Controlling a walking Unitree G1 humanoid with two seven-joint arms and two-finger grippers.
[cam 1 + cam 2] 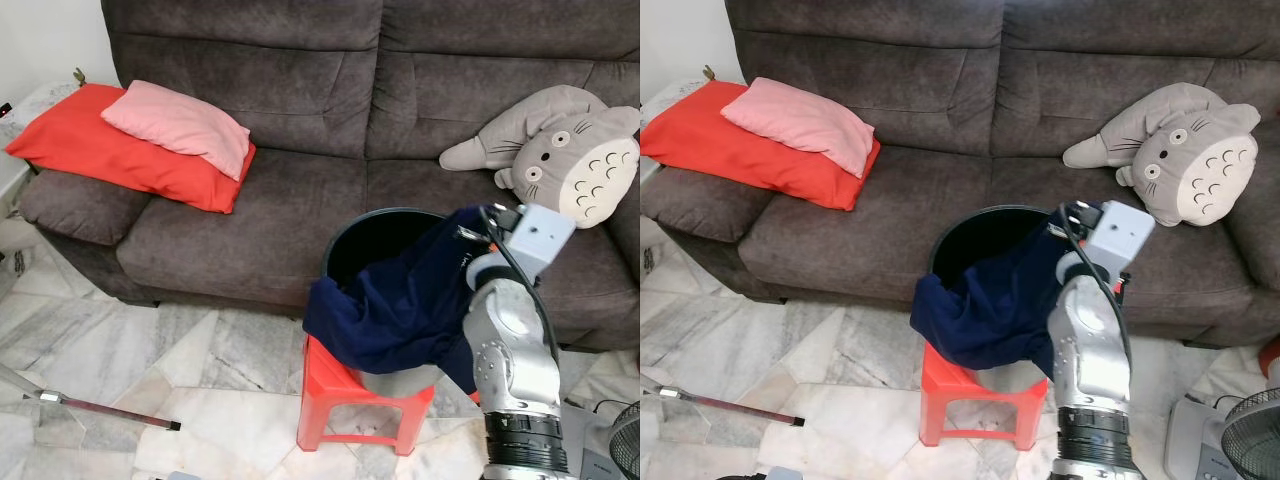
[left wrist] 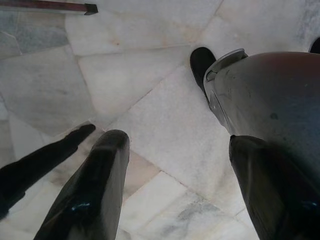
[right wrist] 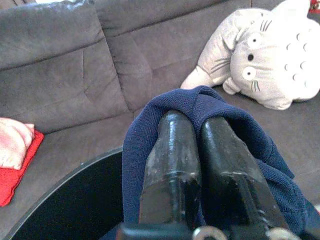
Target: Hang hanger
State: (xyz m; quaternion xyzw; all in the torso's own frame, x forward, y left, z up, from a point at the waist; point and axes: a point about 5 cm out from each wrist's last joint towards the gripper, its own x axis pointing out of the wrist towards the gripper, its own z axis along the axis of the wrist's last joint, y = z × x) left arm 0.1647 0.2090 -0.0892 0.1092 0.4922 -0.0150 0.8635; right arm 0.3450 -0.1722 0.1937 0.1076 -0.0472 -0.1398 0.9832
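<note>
Right end effector (image 3: 192,130) is clenched on a fold of navy cloth (image 1: 400,300), held over the black bucket (image 1: 370,235), at about 3 o'clock on its rim. Fingers (image 3: 172,150) sit together with fabric wrapped over the tips.

Left end effector (image 2: 170,165) hangs idle, pointing at the marble floor (image 1: 150,350), fingers spread, holding nothing.

No hanger is visible. Either it's buried in the cloth or it isn't here; can't tell. So the task's thing is unlocated, and the cloth is what's actually in hand.

Cloth: dark navy knit, limp, draped over the bucket's front rim and spilling toward 7 o'clock over the red stool (image 1: 345,400) the bucket stands on. Most of its bulk hangs outside the bucket.

Step in hand, my read: lifting the garment out of the bucket.
- Lift straight up, slowly. The bucket sits on a small stool and a sideways drag could tip it.
- Grip is on one fold only, so expect slip; keep it clenched.
- Clear the rim before swinging away from the sofa (image 1: 250,90).
</note>
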